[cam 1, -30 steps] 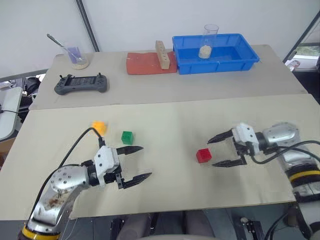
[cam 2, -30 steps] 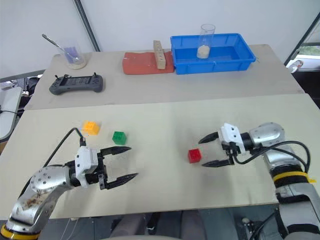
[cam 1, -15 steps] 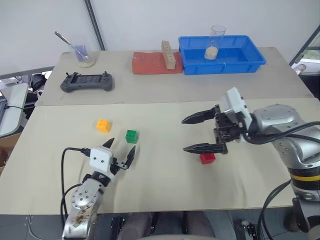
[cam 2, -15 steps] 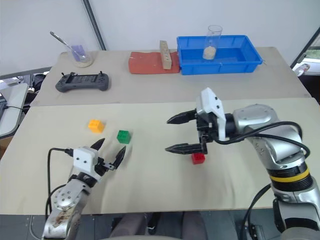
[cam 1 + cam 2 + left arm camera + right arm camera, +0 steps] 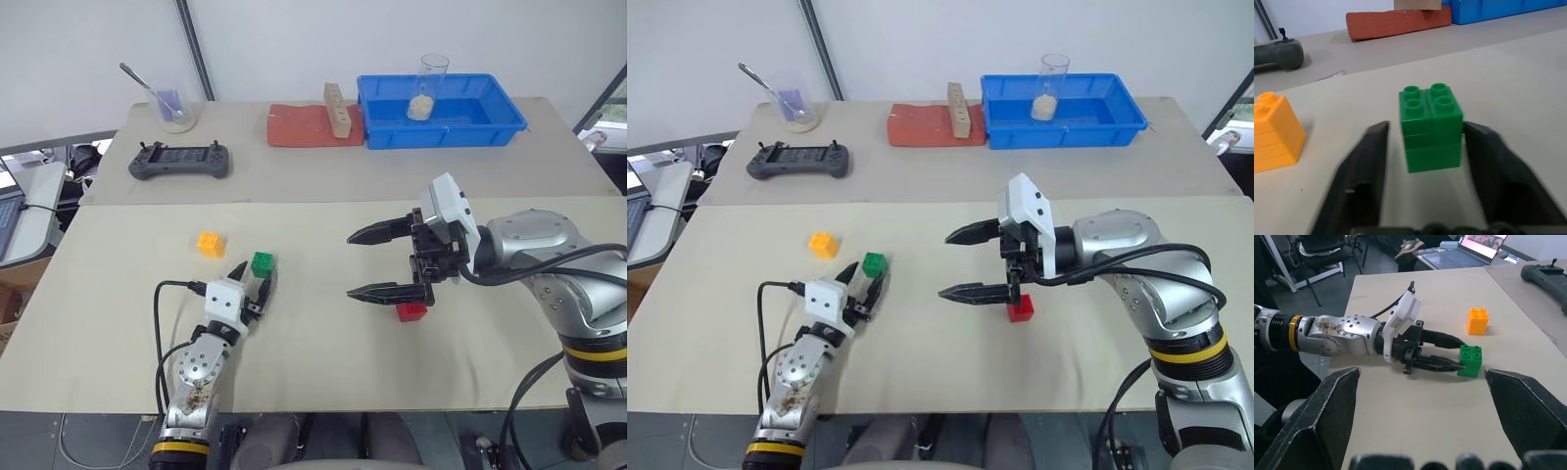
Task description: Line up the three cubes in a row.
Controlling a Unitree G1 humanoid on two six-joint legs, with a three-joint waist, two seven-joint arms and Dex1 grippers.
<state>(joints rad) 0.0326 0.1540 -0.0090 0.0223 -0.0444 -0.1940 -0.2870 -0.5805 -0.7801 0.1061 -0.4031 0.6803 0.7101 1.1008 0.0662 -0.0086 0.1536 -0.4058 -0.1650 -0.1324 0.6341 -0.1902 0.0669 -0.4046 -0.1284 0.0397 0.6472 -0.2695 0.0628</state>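
The green cube (image 5: 1430, 127) sits on the near table between the two fingers of my left gripper (image 5: 251, 279), which is closing on it at table level. The orange-yellow cube (image 5: 210, 243) lies just left of it, a short gap away. The red cube (image 5: 411, 311) rests farther right on the table. My right gripper (image 5: 350, 264) hovers above and just left of the red cube, pointing left with its fingers wide open and nothing held. In the right wrist view the left gripper (image 5: 1459, 357) reaches the green cube (image 5: 1469, 361).
On the far table stand a black game controller (image 5: 181, 160), a glass with a spoon (image 5: 174, 108), a red mat (image 5: 304, 125) with a tall wooden block (image 5: 338, 108), and a blue tray (image 5: 446, 132) holding a glass (image 5: 429, 86).
My left gripper has moved forward to the green cube and is closing around it. The right gripper swung left and rose above the red cube, then held still.
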